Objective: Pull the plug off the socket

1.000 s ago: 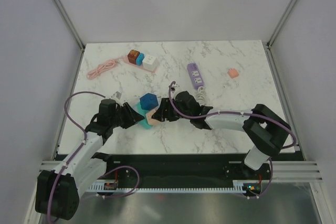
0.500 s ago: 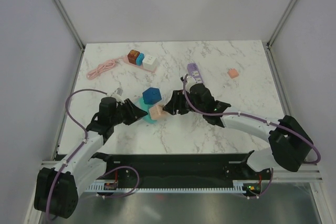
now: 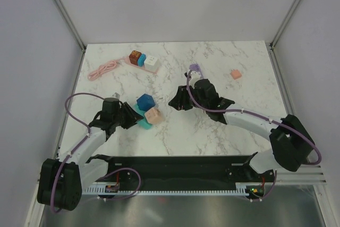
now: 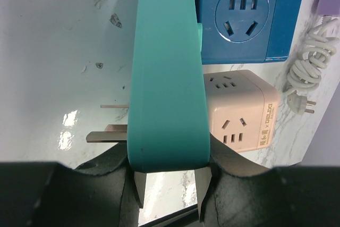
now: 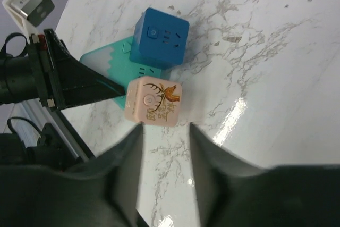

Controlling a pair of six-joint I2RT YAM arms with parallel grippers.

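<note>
Though hidden overhead, bare plug prongs

The pink cube socket carries one line of small vertical print at the lower right edge of its outlet face. It appears to end in "× DELIXI"; the preceding characters are too small to read. Another face shows a gold deer emblem, and the blue cube socket bears a power-button symbol.

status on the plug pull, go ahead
Left pincer shut on teal strip. Right pincer open, short of pink cube. Blue cube beside it on the strip. Nothing between pincer and cube.
</note>
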